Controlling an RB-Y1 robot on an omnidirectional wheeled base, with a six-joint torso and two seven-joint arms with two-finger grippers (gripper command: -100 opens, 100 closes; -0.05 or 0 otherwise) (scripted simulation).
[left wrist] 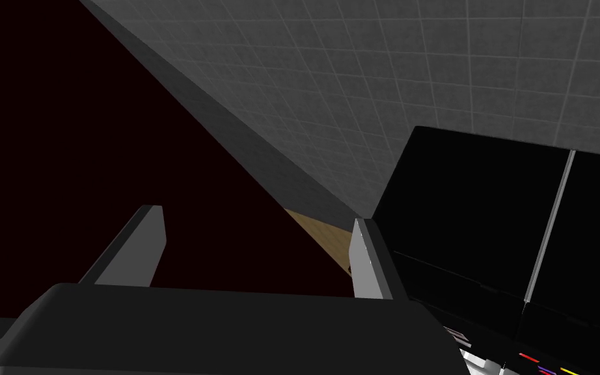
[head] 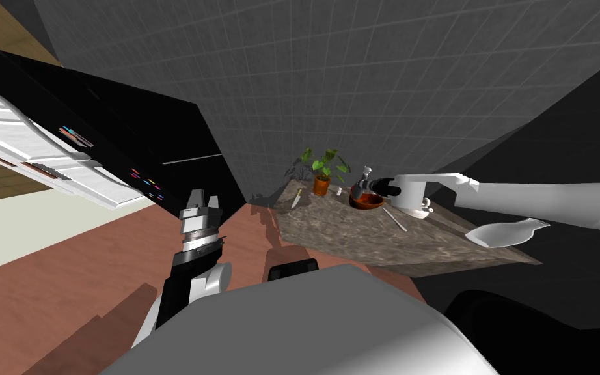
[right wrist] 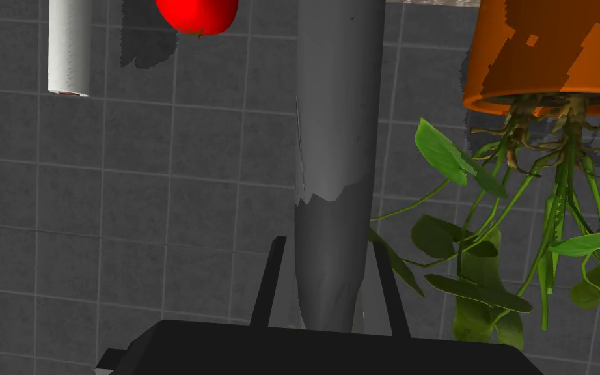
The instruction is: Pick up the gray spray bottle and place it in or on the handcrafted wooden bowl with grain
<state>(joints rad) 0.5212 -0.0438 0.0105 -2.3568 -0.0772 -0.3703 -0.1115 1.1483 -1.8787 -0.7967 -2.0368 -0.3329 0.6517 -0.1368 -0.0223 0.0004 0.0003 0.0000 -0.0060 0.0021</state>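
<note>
The right gripper's [right wrist: 326, 246] fingers [right wrist: 267, 280] press the sides of the grey spray bottle [right wrist: 331, 163]. In the head view, just right of centre, the bottle is held at the reddish-brown bowl [head: 357, 203] on the mottled table [head: 357, 241]. The placing step looks to be in hand; the next move, I judge, is to lower the bottle until it rests inside, then let go. The left gripper [left wrist: 256, 216], lower left in the head view, is wide apart and empty. No label or writing is legible on the bottle.
</note>
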